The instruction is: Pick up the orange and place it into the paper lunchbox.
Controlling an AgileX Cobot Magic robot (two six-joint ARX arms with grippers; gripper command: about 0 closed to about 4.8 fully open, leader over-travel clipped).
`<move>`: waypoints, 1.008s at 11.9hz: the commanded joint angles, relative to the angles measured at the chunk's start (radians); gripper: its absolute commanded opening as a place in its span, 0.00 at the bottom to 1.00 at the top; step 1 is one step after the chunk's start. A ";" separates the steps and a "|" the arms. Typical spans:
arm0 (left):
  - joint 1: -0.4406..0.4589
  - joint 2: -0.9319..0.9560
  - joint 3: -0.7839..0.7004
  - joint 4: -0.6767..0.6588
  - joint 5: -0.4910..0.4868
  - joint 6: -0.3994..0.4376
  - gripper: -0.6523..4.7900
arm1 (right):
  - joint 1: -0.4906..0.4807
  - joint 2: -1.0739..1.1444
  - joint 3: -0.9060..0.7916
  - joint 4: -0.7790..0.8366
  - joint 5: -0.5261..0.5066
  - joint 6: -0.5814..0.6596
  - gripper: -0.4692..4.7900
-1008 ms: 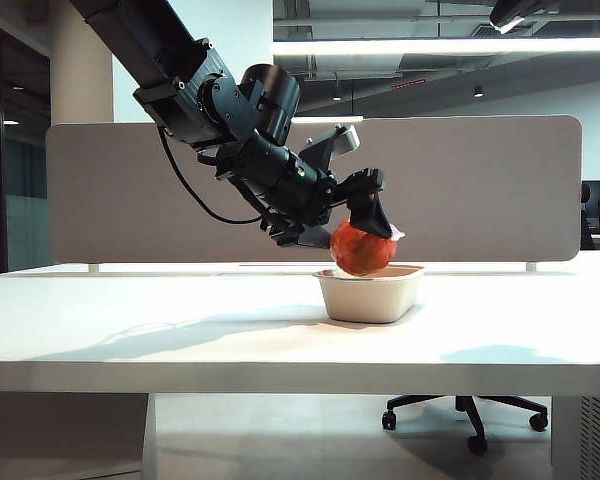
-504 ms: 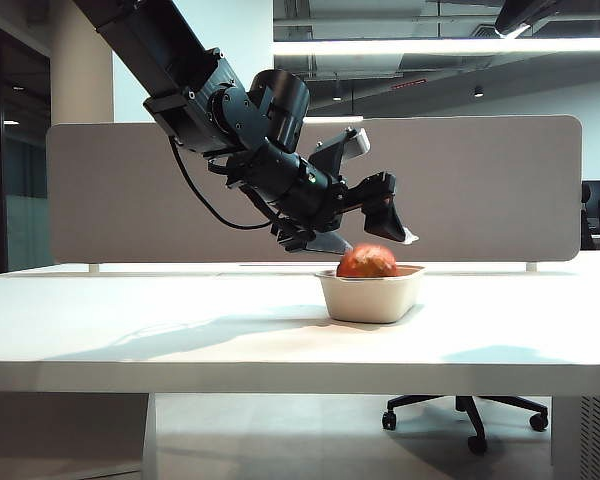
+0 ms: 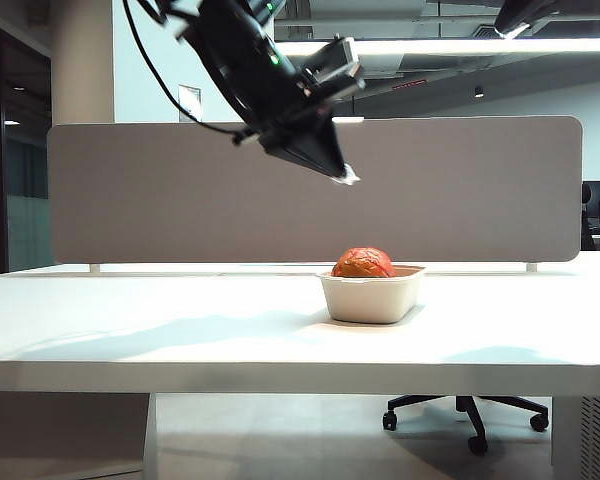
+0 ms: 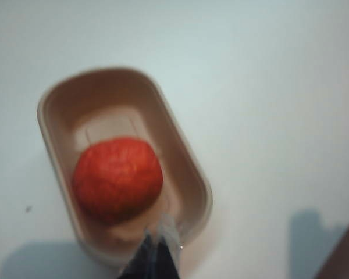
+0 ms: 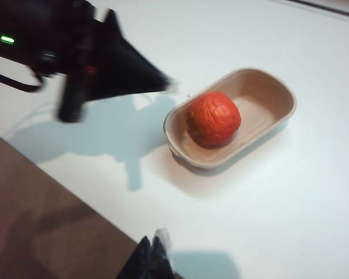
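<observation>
The orange [image 3: 363,264] [image 4: 117,178] [image 5: 213,118], reddish and wrinkled, lies inside the beige paper lunchbox [image 3: 372,297] [image 4: 189,164] [image 5: 276,91] on the white table. Its top shows above the rim in the exterior view. My left gripper [image 3: 342,177] [image 4: 160,241] hangs high above and slightly left of the lunchbox, shut and empty, its fingers pressed together. In the right wrist view the same gripper shows as a dark blurred wedge [image 5: 163,85] beside the lunchbox. My right gripper [image 5: 153,247] is shut with nothing in it, over the table's edge, well away from the lunchbox.
A grey partition panel [image 3: 480,190] runs along the back of the white table [image 3: 180,320]. An office chair base [image 3: 467,410] stands on the floor behind the table. Brown floor [image 5: 41,221] shows past the table edge in the right wrist view.
The left gripper let go of the orange, which dropped into the lunchbox. The gripper then rose well above it and shut.
</observation>
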 commanded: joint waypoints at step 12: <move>-0.019 -1.239 -0.850 -0.091 -0.182 -0.002 0.11 | -0.001 -0.653 -0.362 0.230 0.187 -0.040 0.09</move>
